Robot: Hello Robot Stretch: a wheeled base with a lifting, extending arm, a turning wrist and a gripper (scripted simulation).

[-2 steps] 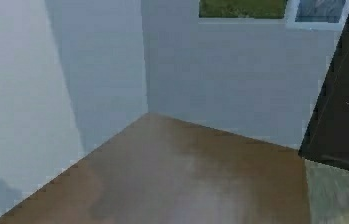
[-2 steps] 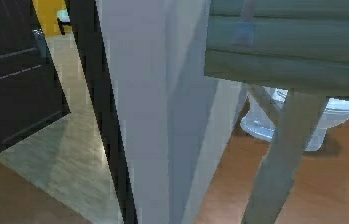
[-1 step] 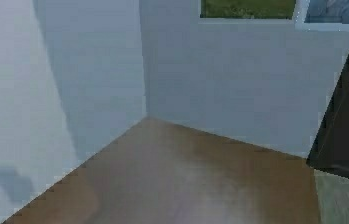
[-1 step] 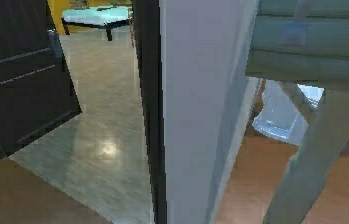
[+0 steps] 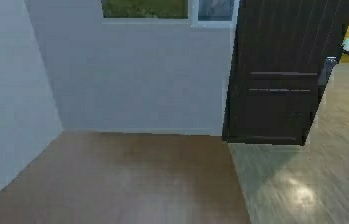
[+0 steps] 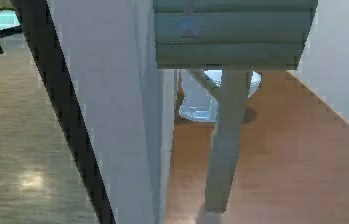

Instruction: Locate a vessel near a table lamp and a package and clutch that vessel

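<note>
forward view, left to right: bare wall (image 5: 132, 80), framed pictures, dark door (image 5: 282, 70) swung open, which leaves a passage to the lighter floor (image 5: 312, 180) beyond. arm side view: white toilet (image 6: 197, 100) behind a grey post (image 6: 222, 150). fingers state: cannot tell. vessel location: cannot tell; judged to lie in another room, so a search drive is called for.

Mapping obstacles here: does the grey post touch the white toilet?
Apart. The arm side view shows the grey post meeting the floor well nearer than the base of the white toilet.
</note>
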